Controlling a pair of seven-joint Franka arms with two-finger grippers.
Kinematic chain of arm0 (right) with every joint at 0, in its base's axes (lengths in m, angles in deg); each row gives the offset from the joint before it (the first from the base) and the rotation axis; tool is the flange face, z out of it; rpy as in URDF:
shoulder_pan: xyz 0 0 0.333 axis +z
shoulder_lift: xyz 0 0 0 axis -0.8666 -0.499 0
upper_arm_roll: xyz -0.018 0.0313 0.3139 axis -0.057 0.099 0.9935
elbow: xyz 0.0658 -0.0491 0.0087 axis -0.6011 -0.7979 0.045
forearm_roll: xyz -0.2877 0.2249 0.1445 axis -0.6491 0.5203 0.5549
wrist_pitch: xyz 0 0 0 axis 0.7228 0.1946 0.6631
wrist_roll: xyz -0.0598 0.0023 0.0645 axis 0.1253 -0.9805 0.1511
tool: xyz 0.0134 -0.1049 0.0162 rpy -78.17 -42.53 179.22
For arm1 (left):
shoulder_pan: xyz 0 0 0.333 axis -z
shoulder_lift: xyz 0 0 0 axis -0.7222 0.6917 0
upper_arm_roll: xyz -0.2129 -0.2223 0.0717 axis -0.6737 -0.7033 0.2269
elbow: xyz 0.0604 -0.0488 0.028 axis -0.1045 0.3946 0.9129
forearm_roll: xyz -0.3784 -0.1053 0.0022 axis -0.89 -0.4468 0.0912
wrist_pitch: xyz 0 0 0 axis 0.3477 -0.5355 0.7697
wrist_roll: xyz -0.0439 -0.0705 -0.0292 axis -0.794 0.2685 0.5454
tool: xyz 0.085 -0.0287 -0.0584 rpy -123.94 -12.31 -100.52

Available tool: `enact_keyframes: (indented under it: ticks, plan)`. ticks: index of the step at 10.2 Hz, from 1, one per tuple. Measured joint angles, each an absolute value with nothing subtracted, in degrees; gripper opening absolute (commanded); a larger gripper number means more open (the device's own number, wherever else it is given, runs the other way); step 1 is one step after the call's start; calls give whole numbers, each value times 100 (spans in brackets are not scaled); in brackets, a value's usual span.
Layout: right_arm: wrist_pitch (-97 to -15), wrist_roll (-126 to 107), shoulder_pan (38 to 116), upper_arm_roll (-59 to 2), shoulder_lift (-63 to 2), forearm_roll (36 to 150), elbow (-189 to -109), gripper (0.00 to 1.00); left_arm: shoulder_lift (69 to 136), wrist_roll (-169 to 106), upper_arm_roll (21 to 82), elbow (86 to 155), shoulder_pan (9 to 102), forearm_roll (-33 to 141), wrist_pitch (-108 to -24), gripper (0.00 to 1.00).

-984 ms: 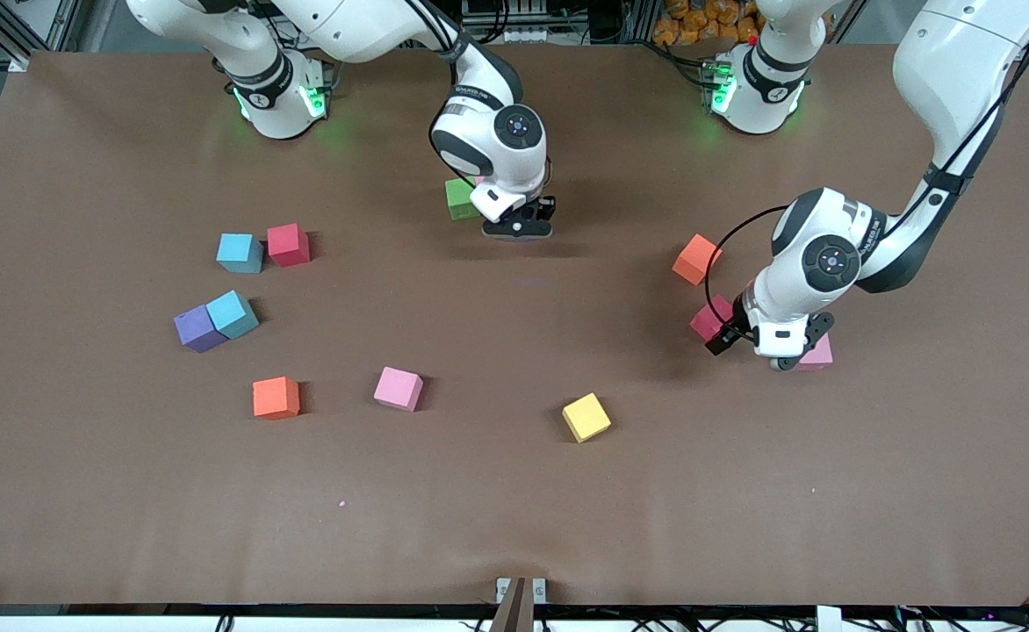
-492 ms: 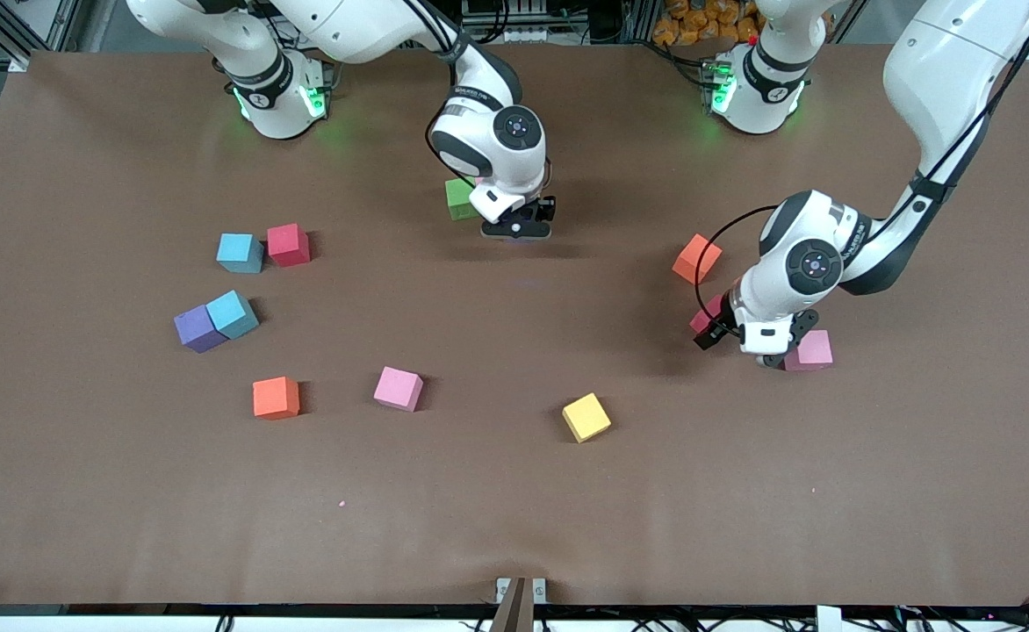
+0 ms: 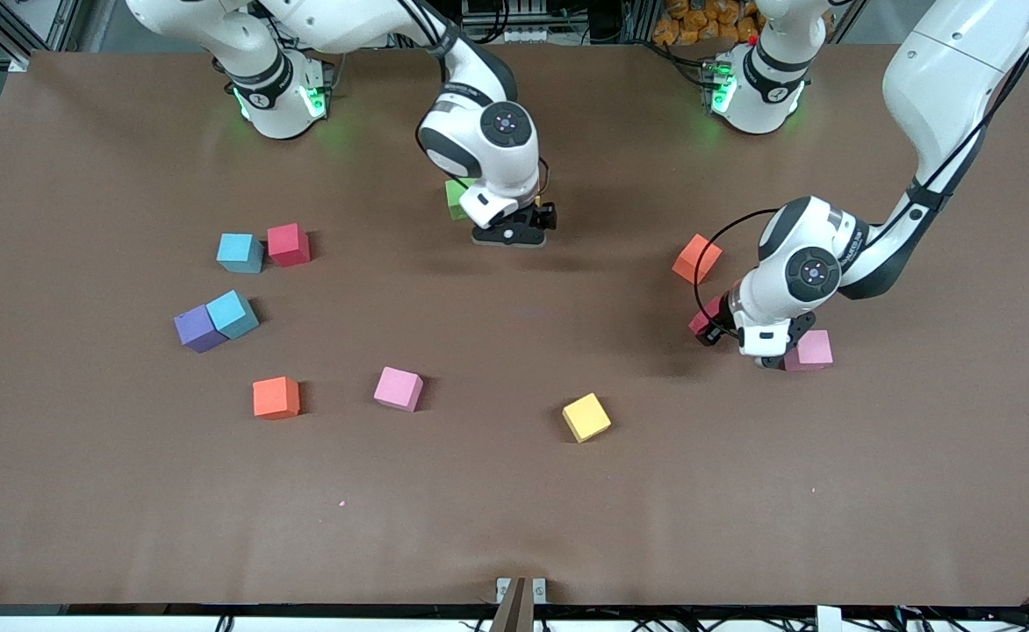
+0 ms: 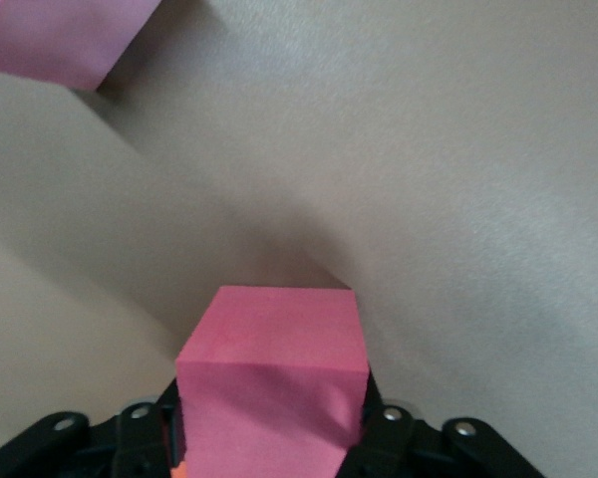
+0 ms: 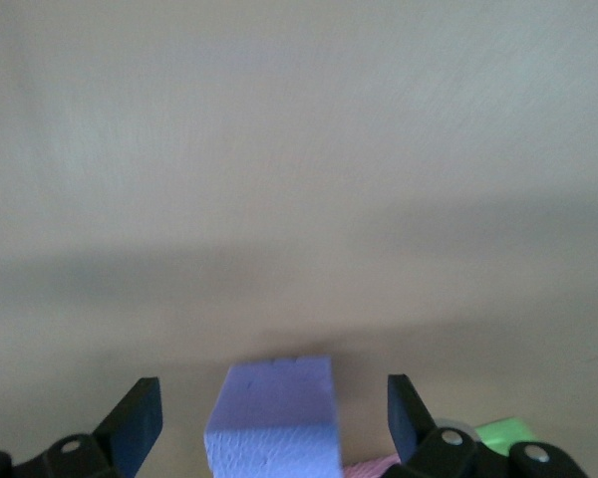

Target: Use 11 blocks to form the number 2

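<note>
My left gripper [image 3: 730,338] is down at the table near the left arm's end, closing on a deep pink block [image 4: 274,378], of which only a sliver [image 3: 699,318] shows in the front view. A light pink block [image 3: 810,349] lies beside it. My right gripper [image 3: 510,230] stands open at mid-table near the bases, its fingers [image 5: 135,418] apart on either side of a purple block [image 5: 274,413]. This block is hidden in the front view. A green block [image 3: 455,195] sits next to it. No number 2 is in view.
Loose blocks on the table: orange [image 3: 696,259], yellow [image 3: 586,417], pink [image 3: 398,388], orange [image 3: 276,397], purple [image 3: 197,329], red [image 3: 288,244]. Two light blue cubes [image 3: 240,253] [image 3: 233,313] lie among those toward the right arm's end.
The right gripper has opened and let go of the purple block. The left gripper moved from over the light pink block to the deep pink one and is closing on it.
</note>
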State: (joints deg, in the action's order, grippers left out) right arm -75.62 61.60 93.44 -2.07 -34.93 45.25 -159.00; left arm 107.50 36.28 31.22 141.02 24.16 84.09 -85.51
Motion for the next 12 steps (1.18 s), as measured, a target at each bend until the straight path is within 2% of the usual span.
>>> enact_keyframes:
  ticks: [3, 5, 8, 12]
  plan:
    - [-7128, 4368, 8278, -93, -2915, 4872, -15890, 100, 10744, 3623, 3067, 13780, 2577, 8414, -8539, 0]
    - [-7087, 2541, 7295, 48, -2850, 4937, -15899, 100, 10740, 3629, 3039, 13565, 3121, 8424, -8438, 0]
    - [-7134, 1134, 6290, 80, -2963, 5036, -15887, 100, 10747, 3623, 3025, 13266, 4130, 8815, -8416, 0]
    - [-7518, 1157, 5884, 86, -3565, 5063, -15536, 100, 11288, 2892, 3044, 12584, 5105, 8929, -8396, 0]
